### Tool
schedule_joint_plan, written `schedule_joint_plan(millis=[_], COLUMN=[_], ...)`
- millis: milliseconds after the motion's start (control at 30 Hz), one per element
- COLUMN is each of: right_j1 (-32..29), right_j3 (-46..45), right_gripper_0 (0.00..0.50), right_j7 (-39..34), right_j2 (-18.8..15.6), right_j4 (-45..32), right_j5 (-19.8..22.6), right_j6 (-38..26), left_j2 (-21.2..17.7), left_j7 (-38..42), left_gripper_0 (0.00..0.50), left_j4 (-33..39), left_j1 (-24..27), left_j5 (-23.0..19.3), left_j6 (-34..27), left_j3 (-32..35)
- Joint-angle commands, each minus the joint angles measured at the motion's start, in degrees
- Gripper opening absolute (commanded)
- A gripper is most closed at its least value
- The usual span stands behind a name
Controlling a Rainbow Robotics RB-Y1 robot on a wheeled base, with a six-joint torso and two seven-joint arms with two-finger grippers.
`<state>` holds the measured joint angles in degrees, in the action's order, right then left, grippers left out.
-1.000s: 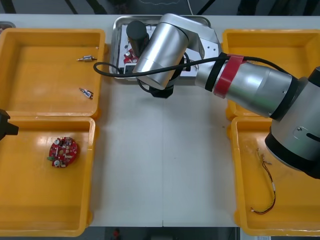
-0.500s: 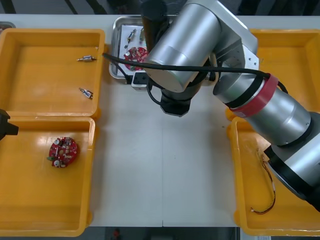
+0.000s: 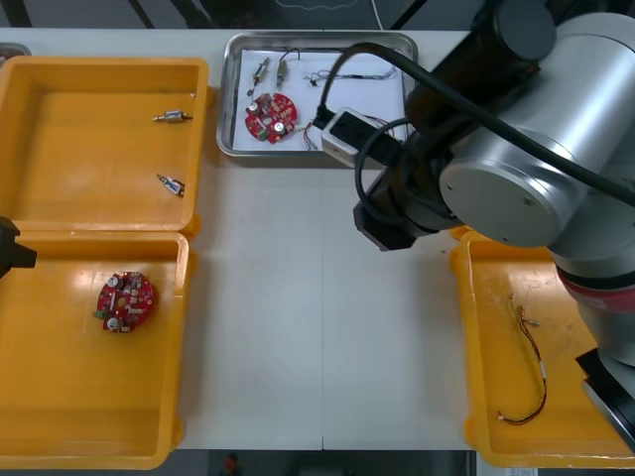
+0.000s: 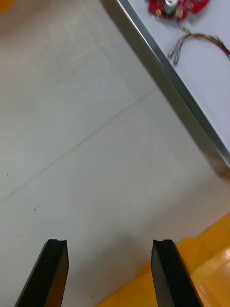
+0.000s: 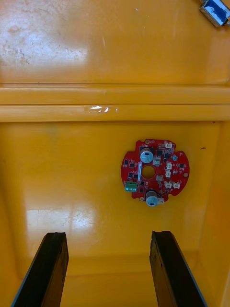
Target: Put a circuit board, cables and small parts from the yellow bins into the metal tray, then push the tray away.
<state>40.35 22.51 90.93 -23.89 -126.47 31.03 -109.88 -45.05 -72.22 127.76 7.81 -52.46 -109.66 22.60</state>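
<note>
The metal tray (image 3: pixel 230 99), white inside, stands at the table's far middle. In it lie a round red circuit board (image 3: pixel 271 117), two small metal parts (image 3: pixel 263 69) and thin cables (image 3: pixel 349 71). My right arm (image 3: pixel 516 169) hangs over the table just near and right of the tray. Its gripper (image 4: pixel 108 244) is open above bare table, with the tray's rim (image 4: pixel 191 110), the board (image 4: pixel 177 5) and a cable end (image 4: pixel 191 38) beyond the fingertips. My left gripper (image 5: pixel 108 237) is open and parked over the near left yellow bin (image 5: pixel 57 182), short of a second circuit board (image 5: pixel 155 171).
The far left bin (image 3: pixel 79 159) holds two small metal parts (image 3: pixel 173 116). That second board (image 3: pixel 126 300) rests in the near left bin (image 3: pixel 60 397). A red and yellow cable (image 3: pixel 531 367) lies in the near right bin (image 3: pixel 496 297). The right arm hides the far right bin.
My right arm has drawn back from over the tray, toward the right and nearer the table's front. The tray's contents have come into sight. The left arm has not moved.
</note>
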Motion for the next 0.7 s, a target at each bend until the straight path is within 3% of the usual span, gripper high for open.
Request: schedule_joint_plan(millis=[33, 300, 700], right_j1=[-5.19, -12.49, -27.08], right_j3=[-3.26, -12.32, -30.42], right_gripper_0=[0.5, 0.5, 0.5], right_j7=[-9.72, -19.38, -20.53], right_j2=[-5.73, -9.68, -12.93], right_j4=[-5.63, -10.29, -16.27], right_j5=[0.44, 1.84, 4.39], right_j6=[-0.12, -0.12, -0.12], left_j2=[-2.58, -2.58, -2.58], left_j7=[0.15, 0.15, 0.15], left_gripper_0=[0.5, 0.5, 0.5], left_j4=[1.79, 1.79, 1.79], left_j1=[-1.22, -1.22, -1.22], left_j5=[-0.1, -0.1, -0.1], left_j6=[-0.34, -0.34, -0.34], left_j3=[0.86, 0.86, 0.86])
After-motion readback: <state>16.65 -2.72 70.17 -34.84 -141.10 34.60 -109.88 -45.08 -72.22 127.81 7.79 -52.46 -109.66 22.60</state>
